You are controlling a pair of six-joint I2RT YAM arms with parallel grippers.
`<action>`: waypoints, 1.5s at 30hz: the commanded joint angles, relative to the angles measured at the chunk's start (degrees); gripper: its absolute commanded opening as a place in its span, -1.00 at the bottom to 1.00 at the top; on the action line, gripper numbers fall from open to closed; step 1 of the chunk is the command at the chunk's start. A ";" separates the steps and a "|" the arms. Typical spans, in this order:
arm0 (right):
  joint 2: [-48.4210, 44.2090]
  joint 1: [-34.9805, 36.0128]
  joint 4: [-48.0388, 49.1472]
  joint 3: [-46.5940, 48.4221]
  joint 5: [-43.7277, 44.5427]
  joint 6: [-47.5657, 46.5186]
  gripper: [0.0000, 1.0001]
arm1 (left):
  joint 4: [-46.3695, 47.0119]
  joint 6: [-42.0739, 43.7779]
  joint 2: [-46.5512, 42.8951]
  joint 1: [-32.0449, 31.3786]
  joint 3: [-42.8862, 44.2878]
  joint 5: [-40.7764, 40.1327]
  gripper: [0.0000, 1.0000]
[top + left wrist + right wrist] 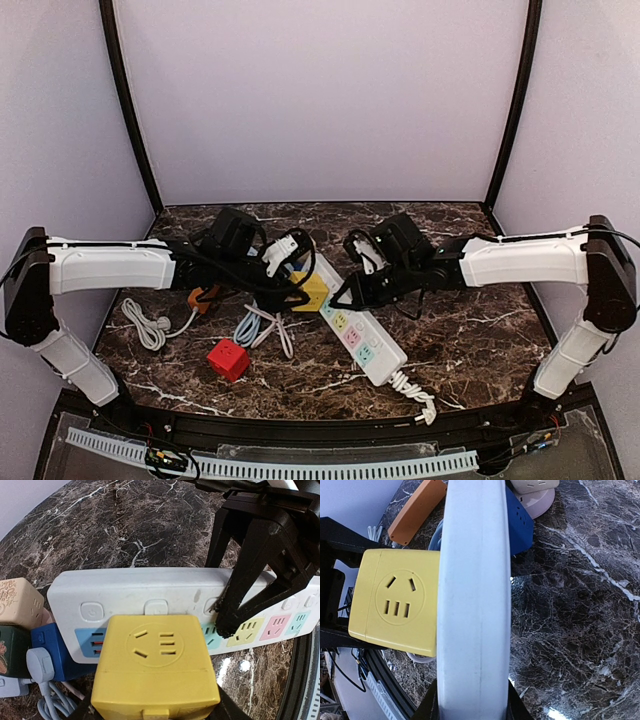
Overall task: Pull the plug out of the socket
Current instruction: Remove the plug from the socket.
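A yellow cube plug [312, 290] sits flush against the face of the white power strip [362, 338] at its far end. My left gripper [298, 290] is shut on the yellow cube [155, 665], its jaws on the cube's two sides. My right gripper [347, 296] is shut across the strip's thickness just beside the cube; its black fingers [240, 605] show in the left wrist view. In the right wrist view the strip [472, 605] stands edge-on between my right jaws, with the yellow cube [395, 602] on its left face. The plug's pins are hidden.
A red cube socket [228, 359], an orange strip [203, 298] and white cables [150, 325] lie left of the strip. A blue adapter [47, 640], a beige cube [20, 602] and a dark green one [12, 650] crowd the strip's end. The strip's coiled cord [415, 392] lies near the front edge.
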 commanded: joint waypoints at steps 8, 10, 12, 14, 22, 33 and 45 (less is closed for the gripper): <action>-4.20 2.50 4.98 -4.03 -1.66 -8.53 -1.00 | 1.69 -4.51 0.87 1.96 4.49 10.03 -0.99; -4.38 3.15 4.47 -4.02 -0.71 -9.76 -1.00 | 2.43 -6.26 1.20 3.43 4.72 12.04 -0.99; -4.55 3.43 4.29 -4.24 -0.18 -10.35 -1.00 | 2.97 -7.64 1.57 4.57 4.90 13.90 -0.99; -4.78 3.71 4.24 -4.49 0.05 -10.84 -1.00 | 3.57 -9.30 2.09 5.57 5.08 15.43 -0.99; -4.98 4.09 3.83 -4.45 2.18 -11.03 -1.00 | 3.71 -9.78 2.52 6.96 5.10 16.76 -0.99; -2.74 1.38 -4.27 -0.03 10.33 0.21 -1.00 | 1.59 -1.67 1.04 3.84 3.24 7.91 -0.99; -1.55 -2.02 -7.28 -1.05 14.38 6.56 -1.00 | 2.68 1.62 -1.08 1.34 1.15 2.37 -0.99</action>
